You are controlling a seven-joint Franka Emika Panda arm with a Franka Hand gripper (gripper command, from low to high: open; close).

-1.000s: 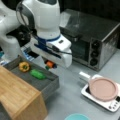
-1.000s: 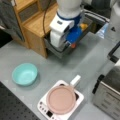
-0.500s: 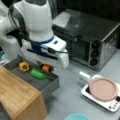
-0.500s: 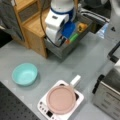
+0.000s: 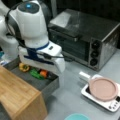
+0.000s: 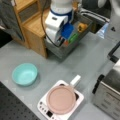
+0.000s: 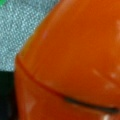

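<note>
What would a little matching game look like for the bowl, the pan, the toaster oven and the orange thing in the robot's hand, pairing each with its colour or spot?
Things:
1. bowl
2. pan
3. toaster oven
4. orange item

Descriptions:
A. pink, resting on the white cooktop
B. held above the grey tray, in the gripper
C. teal, standing alone on the grey table
D. dark and silver, with three knobs

Pairs: 1-C, 2-A, 3-D, 4-B
</note>
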